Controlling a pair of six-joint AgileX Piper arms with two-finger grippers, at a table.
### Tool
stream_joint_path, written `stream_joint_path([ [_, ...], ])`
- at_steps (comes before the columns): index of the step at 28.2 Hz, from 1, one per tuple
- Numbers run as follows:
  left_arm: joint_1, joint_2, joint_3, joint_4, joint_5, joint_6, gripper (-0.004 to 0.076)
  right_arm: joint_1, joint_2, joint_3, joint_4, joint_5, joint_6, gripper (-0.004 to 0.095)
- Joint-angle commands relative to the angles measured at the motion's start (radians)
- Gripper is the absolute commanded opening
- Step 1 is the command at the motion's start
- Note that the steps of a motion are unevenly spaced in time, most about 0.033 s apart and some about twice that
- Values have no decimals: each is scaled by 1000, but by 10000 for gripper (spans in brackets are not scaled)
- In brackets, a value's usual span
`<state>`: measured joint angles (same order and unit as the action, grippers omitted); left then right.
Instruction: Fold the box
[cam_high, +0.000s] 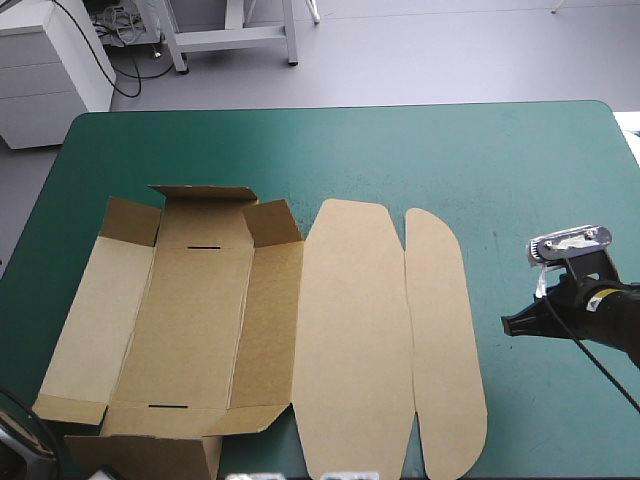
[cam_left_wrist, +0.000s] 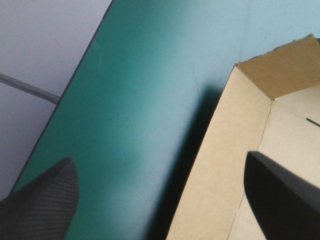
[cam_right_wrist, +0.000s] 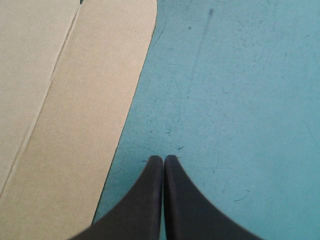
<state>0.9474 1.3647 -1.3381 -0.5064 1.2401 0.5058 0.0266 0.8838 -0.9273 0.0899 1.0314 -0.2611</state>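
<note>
The brown box (cam_high: 200, 320) lies on the left half of the teal-green cover (cam_high: 500, 160), walls partly raised, lid (cam_high: 355, 340) flat toward my right. Its long axis runs from near edge to far edge. My left gripper (cam_left_wrist: 160, 159) straddles the left wall, its 2 fingers wide apart. My right gripper (cam_right_wrist: 163, 159) is pressed closed beside the lid. I judge wall-raising is in hand; next, pinch that wall.

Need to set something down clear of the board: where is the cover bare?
Bare: the far strip of the teal-green cover beyond the box, and the right side past its lid flap, where the right gripper hovers. Crowded: the left, where the left gripper hangs over the box.
</note>
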Motion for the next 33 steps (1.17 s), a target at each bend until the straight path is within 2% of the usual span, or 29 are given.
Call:
stream_joint_path([
  [1,1,-31,-29,19,56,-8,640,-9,-9,-20,7,-48,-11,-14],
  [8,1,-31,37,37,56,65,620,-9,-9,-20,7,-58,-11,-14],
  [15,1,-17,214,-6,56,215,599,-9,-9,-20,7,-61,-20,-14],
  [18,1,9,261,-12,56,228,599,-9,-9,-20,7,-57,-25,-14],
  [28,-1,82,312,-30,62,304,599,-9,-9,-20,7,-53,-26,-14],
  [33,-84,113,333,-29,62,333,599,-9,-9,-20,7,-51,-26,-14],
])
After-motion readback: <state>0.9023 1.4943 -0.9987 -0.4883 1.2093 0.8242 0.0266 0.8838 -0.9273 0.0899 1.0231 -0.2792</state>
